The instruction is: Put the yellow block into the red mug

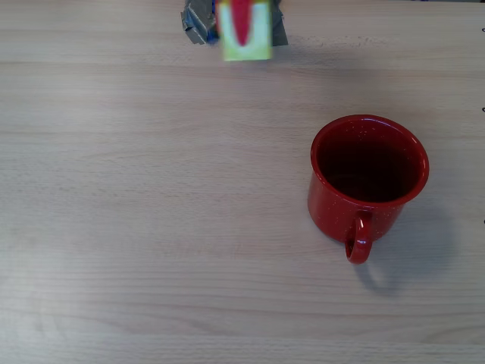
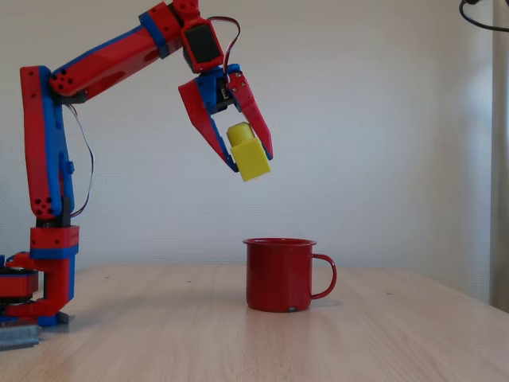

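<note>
I have the small bright yellow-green plastic toy brick [image 2: 253,159] pinched between the red pointed fingers [image 2: 250,159], hanging high in the upper middle of the fixed view, above and a little left of the large glossy red enamel mug [image 2: 280,274]. In the overhead view the brick [image 1: 246,32] sits at the top edge, well apart from the mug [image 1: 368,178] at centre right. My worry: releasing too early drops it onto the pale wooden tabletop [image 1: 151,227], or it clips the rim and bounces out.
</note>
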You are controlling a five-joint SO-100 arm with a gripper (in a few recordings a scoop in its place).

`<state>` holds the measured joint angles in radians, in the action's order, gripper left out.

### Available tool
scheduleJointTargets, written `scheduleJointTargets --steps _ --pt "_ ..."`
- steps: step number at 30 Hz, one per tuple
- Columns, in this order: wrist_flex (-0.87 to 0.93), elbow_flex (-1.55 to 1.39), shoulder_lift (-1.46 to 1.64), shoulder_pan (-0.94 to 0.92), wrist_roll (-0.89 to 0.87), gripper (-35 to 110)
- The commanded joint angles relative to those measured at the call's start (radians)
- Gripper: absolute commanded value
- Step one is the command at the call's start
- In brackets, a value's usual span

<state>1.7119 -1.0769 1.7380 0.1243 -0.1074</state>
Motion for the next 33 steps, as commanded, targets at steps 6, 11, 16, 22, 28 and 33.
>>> scheduleJointTargets --steps 6,11,16,22,28,33 --pt "-0.087 0.02 0.049 0.252 -0.058 0" --pt "-0.19 -0.021 0.029 0.356 -0.095 0" --pt "-0.256 -0.04 -0.051 0.353 -0.091 0" --pt "-0.331 -0.091 -0.137 0.31 -0.064 0" --pt "-0.419 -0.072 -0.249 0.256 -0.021 0" --pt "-0.442 -0.021 -0.322 0.233 -0.006 0"
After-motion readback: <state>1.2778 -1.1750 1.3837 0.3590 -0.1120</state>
